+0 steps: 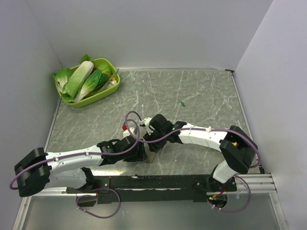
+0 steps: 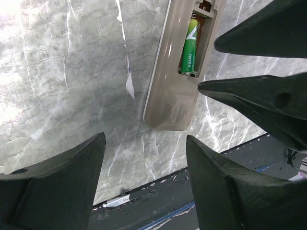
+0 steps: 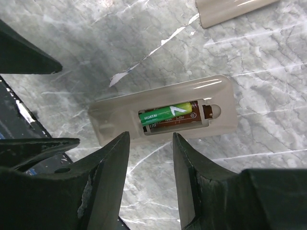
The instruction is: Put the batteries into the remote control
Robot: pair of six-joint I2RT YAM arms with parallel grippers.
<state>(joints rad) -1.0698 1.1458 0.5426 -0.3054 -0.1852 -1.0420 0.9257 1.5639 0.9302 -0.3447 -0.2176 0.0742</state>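
The remote control (image 2: 169,100) lies back-up on the table (image 1: 201,86), just beyond the tips of your left gripper (image 2: 145,139) and right gripper (image 3: 151,135). Both grippers stand apart, gripping nothing. You have one remote and two cells: the seated battery (image 3: 168,114) in its compartment and the loose battery (image 1: 183,103) well apart.

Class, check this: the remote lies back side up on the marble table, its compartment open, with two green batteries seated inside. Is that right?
No: only one battery sits in the open compartment of the remote control, the slot beside it empty, as the right wrist view shows.
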